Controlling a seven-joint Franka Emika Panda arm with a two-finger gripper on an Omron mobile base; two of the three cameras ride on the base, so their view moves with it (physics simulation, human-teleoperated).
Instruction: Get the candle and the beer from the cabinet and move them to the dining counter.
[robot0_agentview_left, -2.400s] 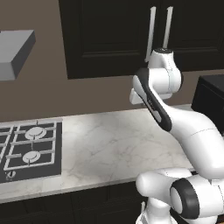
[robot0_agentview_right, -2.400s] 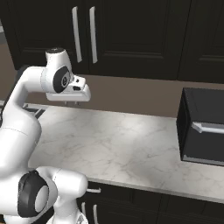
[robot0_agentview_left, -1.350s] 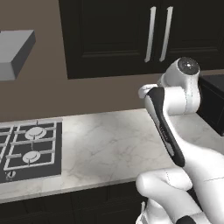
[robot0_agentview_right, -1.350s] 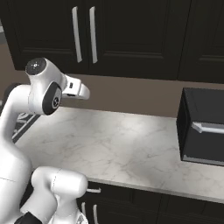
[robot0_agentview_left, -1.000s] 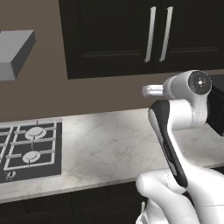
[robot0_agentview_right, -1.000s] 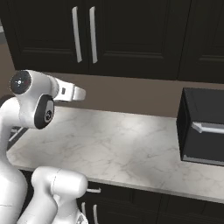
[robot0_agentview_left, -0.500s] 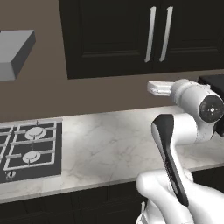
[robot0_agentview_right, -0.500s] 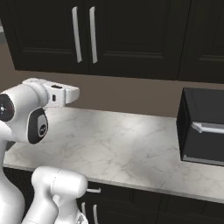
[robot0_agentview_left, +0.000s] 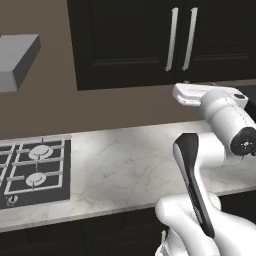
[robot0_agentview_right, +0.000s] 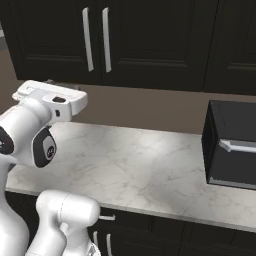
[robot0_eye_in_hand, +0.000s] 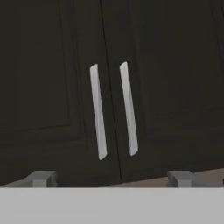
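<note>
My claw (robot0_eye_in_hand: 112, 178) was open and empty, facing the cabinet (robot0_eye_in_hand: 52, 87), its doors shut, candle and beer presumably inside. Next I needed to reach a handle (robot0_eye_in_hand: 128, 109) and pull.

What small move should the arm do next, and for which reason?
Probably raise and advance the claw toward one of the silver handles. The cabinet doors are both closed. In the hand view the handles sit above the claw's spread tips, and the base views show the hand below the doors, so nothing can be taken out until a door opens.
</note>
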